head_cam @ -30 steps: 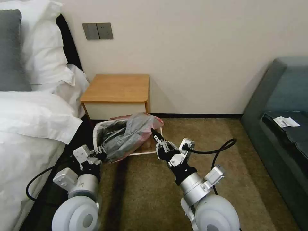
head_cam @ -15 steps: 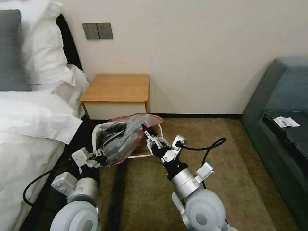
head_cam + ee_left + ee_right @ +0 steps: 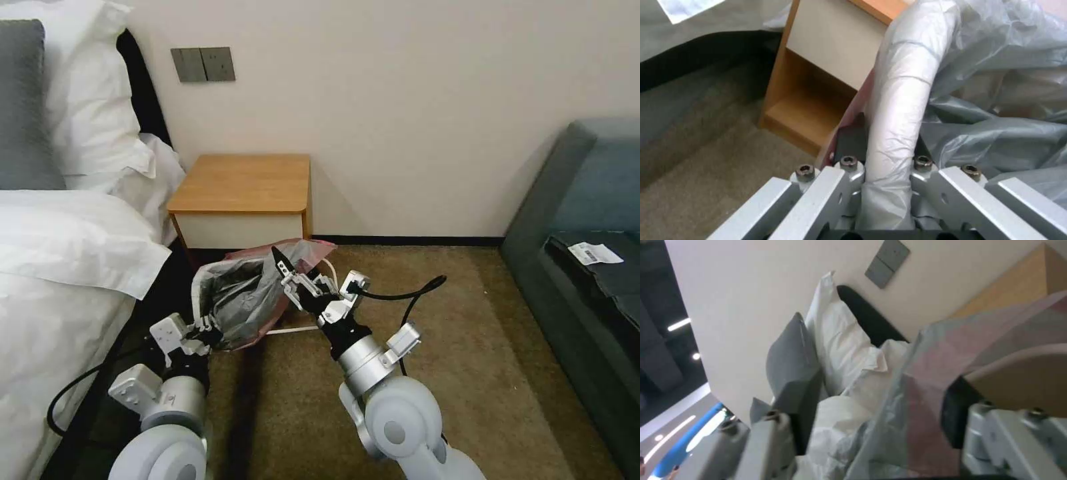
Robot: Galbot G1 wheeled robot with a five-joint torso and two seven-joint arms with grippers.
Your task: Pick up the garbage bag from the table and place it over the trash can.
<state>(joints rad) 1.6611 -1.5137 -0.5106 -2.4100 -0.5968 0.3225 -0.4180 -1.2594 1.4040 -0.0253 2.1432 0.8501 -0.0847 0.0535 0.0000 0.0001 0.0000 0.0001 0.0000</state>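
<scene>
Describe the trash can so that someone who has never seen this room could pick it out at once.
Find the wooden table against the wall, between the bed and the sofa. On the carpet just in front of it stands the trash can, a small cream-white bin with rounded corners. It alone is draped in the garbage bag, crinkly grey plastic with a pink-red band.

head cam high, looking down-forward; both wrist cams sit close-up; all share the garbage bag (image 3: pixel 250 293)
</scene>
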